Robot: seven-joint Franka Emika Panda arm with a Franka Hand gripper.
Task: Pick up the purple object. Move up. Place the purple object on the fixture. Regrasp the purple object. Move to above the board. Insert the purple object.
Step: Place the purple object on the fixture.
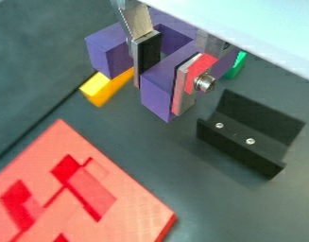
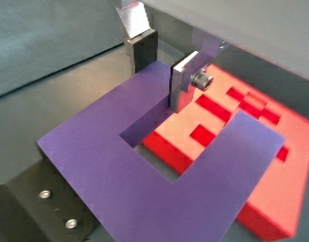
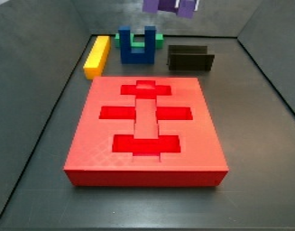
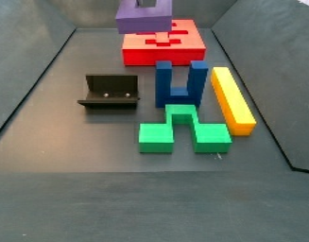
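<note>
Dark grey floor inside low walls. The gripper [image 2: 163, 64] hung high, its jaws clamped on the purple object [image 2: 131, 151], well above the fixture [image 3: 190, 59]. Judged step: moving up. Next: lower and seat the object on the fixture beside the board [image 3: 147, 126].

Gripper [image 2: 161, 68] gripping purple object [image 2: 106, 151] above board [image 2: 232, 123].

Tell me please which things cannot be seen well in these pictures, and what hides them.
1. The gripper, holding the purple object up in the air: cut off by the top edge in both side views.
2. The board: in a wrist view the purple object covers much of it.
3. The green block: in a wrist view the gripper's body and the purple object hide most of it.
</note>
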